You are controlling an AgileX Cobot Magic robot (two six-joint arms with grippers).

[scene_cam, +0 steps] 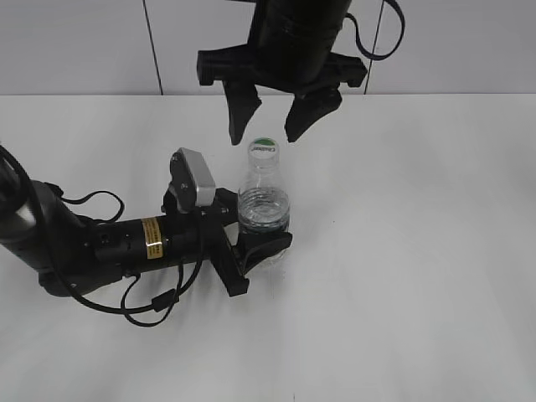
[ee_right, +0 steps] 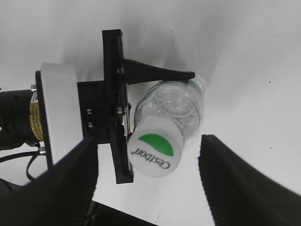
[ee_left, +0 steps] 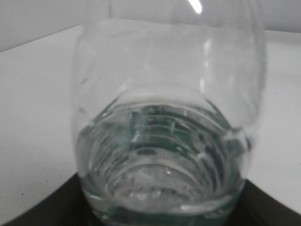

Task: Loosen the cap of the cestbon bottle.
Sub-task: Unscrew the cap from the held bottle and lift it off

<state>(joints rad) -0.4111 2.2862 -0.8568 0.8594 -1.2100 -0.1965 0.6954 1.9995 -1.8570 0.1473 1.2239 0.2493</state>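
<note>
- Two grippers share the work: the left gripper (scene_cam: 264,243), reaching in from the lower left of the exterior view, is clamped around the lower body of the cestbon bottle (scene_cam: 264,209), which stands upright on the white table (scene_cam: 435,251) near the frame's centre.
- Above it, at the top centre of the same view, the right gripper (scene_cam: 270,117) hangs with its jaws spread wide and empty, one finger to each side of the cap (scene_cam: 263,147) and not touching it.
- From the right wrist view, the cap (ee_right: 155,153) sits low and centre between the two dark fingers, its green mark and lettering facing the camera.
- Thin clear plastic like this likely flexes under pressure, and the left wrist view shows the bottle (ee_left: 164,141) holding little water, so it should be light and easy to tip or crush.
- Best hold for loosening, I judge, is the cap's side wall, squeezed squarely; it is small, stiff and probably ridged, while the smooth body below could slip in the lower clamp as it turns.
</note>
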